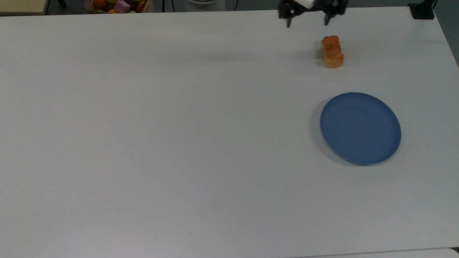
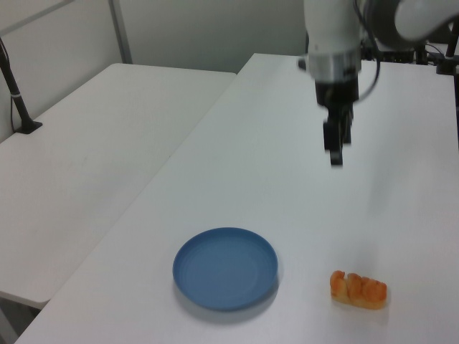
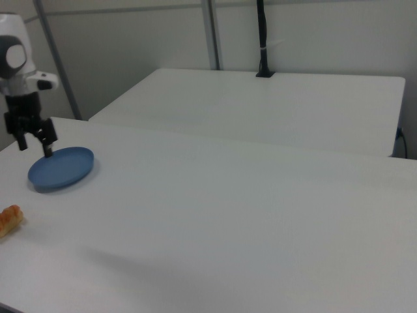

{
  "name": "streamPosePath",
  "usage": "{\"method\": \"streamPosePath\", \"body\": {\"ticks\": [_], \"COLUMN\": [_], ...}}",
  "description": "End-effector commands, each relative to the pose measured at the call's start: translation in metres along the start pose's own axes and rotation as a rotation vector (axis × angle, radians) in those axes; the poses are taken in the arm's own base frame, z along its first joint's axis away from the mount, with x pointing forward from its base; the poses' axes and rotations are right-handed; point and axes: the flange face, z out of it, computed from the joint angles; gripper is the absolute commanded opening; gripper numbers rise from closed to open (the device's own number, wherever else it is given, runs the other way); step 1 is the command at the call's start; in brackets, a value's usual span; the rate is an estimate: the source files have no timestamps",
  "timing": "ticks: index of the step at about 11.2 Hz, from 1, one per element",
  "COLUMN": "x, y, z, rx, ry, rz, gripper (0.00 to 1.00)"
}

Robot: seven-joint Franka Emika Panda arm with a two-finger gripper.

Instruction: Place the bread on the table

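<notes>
The small golden-orange braided bread roll [image 1: 332, 51] lay on the plain white worktop [image 1: 179, 125], near the round blue plate [image 1: 360, 128]. The gripper [image 1: 307, 19] hung above, black fingers [image 1: 288, 18] spread, empty.

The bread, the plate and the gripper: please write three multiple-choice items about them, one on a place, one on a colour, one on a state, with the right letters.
1. Where does the bread lie?
A. on the plate
B. on the table, apart from the plate
C. in the gripper

2. What colour is the plate?
A. blue
B. red
C. green

3. How is the gripper?
A. shut on the bread
B. shut on the plate
C. open, holding nothing

Answers: 1 B, bare tabletop lies between bread and plate; 2 A, it is plainly blue; 3 C, its fingers stand apart, above the table.
</notes>
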Motion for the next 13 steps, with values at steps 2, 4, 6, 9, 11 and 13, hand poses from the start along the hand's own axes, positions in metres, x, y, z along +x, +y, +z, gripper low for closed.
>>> {"method": "streamPosePath", "body": {"ticks": [2,4,6,9,11,13], "x": [0.01,0.018,0.021,0.021,0.016,0.017], "y": [0.135,0.211,0.263,0.304,0.33,0.341], "z": [-0.05,-0.058,-0.059,-0.066,-0.073,-0.073], "rx": [-0.021,-0.01,-0.003,0.003,-0.005,-0.014], "ry": [-0.029,-0.017,-0.003,0.04,0.059,0.057], "rz": [0.001,0.021,0.029,0.076,0.11,0.126], "gripper": [1.0,1.0,1.0,1.0,1.0,1.0]}}
